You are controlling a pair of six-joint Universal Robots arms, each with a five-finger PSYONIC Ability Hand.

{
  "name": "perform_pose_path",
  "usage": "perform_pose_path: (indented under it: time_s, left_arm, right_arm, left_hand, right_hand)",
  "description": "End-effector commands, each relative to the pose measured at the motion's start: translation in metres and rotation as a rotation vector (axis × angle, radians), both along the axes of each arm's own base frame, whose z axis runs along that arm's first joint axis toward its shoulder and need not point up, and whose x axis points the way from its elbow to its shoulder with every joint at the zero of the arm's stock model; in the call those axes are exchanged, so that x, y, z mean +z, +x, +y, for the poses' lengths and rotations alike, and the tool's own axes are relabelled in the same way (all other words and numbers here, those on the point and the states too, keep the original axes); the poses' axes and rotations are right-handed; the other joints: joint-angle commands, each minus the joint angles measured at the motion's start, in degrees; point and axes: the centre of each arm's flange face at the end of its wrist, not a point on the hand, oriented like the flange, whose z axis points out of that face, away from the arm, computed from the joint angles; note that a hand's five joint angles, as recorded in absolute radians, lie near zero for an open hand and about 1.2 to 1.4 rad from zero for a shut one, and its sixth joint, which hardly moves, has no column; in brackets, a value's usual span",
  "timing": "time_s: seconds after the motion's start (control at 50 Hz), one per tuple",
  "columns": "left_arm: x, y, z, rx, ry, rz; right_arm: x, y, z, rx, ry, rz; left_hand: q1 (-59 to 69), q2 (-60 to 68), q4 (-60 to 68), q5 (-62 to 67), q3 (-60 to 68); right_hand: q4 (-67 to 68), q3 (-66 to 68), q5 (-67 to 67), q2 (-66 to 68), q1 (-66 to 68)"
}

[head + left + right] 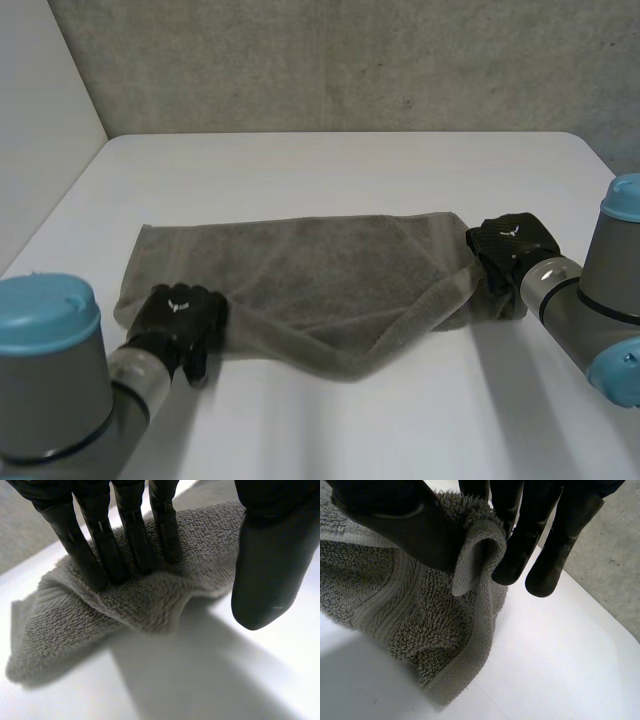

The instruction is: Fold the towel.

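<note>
One grey towel (300, 270), two black hands and one white table (340, 170), seen from the room with a grey wall (330, 60) behind. The towel lies lengthwise across the middle of the table, mostly flat, reaching from one hand to the other. Its hemmed near edge rises in a slanted band from the middle of the near side up towards the right end.

Left hand (180, 312): set on the towel's near left corner. In the left wrist view its fingers (135, 540) are straight and side by side, pressing down on the pile just behind the edge. The thumb (265, 580) hangs apart from them over bare table, clear of the cloth. The hand is spread and grips nothing. The corner beneath the fingertips is slightly humped.

Right hand (505, 245): at the towel's right end. In the right wrist view a loop of the hemmed edge is clamped between its thumb (400, 520) and the nearest fingers (515, 555). The cloth hangs from that pinch and bunches on the table below it. The outermost fingers stand beside the fold without touching it.

Two arms, one entering from each near corner.
</note>
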Motion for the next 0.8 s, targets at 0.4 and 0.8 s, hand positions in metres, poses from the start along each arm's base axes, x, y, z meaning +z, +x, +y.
perform_pose_path:
  time_s: [0.4, 0.8]
  left_arm:
    - [-0.020, -0.032, -0.071, -0.014, -0.123, -0.042]
    - [0.007, -0.004, -0.107, 0.125, -0.194, -0.031]
  right_arm:
    - [-0.005, 0.001, 0.000, 0.007, 0.005, 0.000]
    - [0.005, -0.003, -0.007, -0.015, -0.044, -0.023]
  left_hand:
    - [-3.5, -3.4, -3.7, -12.3, -3.3]
    - [40.2, 40.3, 40.0, 31.4, 40.4]
  right_hand:
    - [2.6, 2.7, 3.7, 4.8, 3.5]
    - [2.6, 2.7, 3.7, 4.8, 3.5]
